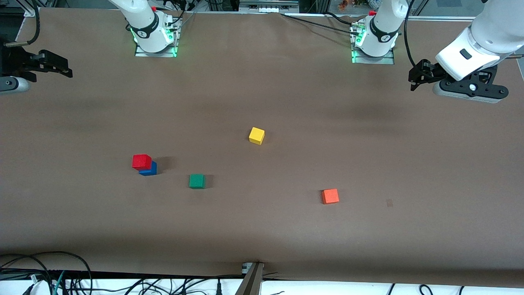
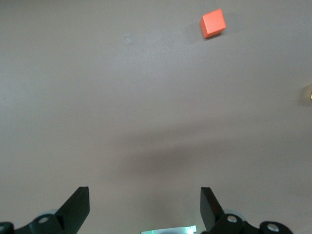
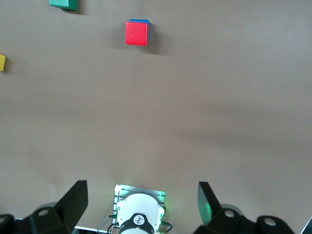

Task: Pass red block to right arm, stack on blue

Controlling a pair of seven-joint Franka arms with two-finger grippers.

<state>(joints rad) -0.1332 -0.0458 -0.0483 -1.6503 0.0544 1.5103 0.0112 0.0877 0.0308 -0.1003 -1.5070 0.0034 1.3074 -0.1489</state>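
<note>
The red block (image 1: 141,162) sits on top of the blue block (image 1: 149,169), slightly off-centre, toward the right arm's end of the table. The stack also shows in the right wrist view, red block (image 3: 137,33) over a sliver of the blue block (image 3: 138,21). My right gripper (image 1: 61,69) is open and empty, raised at the table's edge by its own end. My left gripper (image 1: 414,78) is open and empty, raised at the left arm's end of the table. Both arms wait away from the blocks.
A green block (image 1: 197,180) lies beside the stack, nearer the table's middle. A yellow block (image 1: 256,135) lies mid-table. An orange-red block (image 1: 330,196) lies toward the left arm's end; it also shows in the left wrist view (image 2: 213,23). Cables hang along the near table edge.
</note>
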